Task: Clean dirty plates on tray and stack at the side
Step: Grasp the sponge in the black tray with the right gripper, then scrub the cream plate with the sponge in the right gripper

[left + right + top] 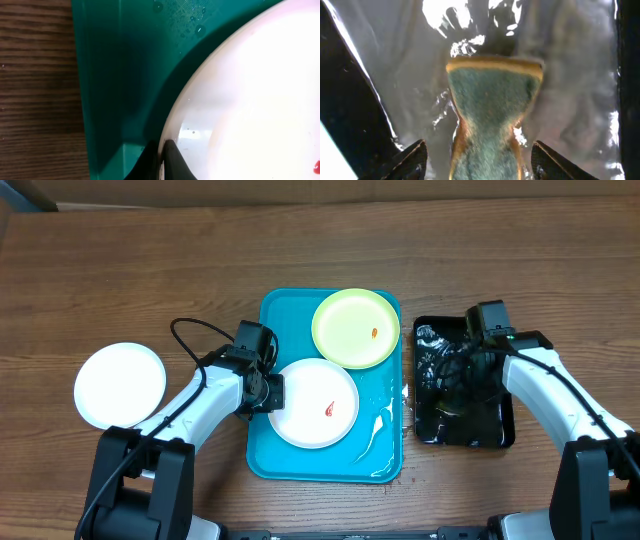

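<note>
Smeared white plate: wet rim, apparently pinched by left gripper, may slip free; right gripper splayed astride sponge.

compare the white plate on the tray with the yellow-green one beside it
Colour: the white plate is white, the yellow-green plate a pale yellow-green.
Smear: the white plate's is red and right of centre; the yellow-green plate's is smaller and orange.
Gripper: the left gripper is at the white plate's left rim; no gripper is near the yellow-green plate.
Both are round, similar in size and lie on the turquoise tray.
</note>
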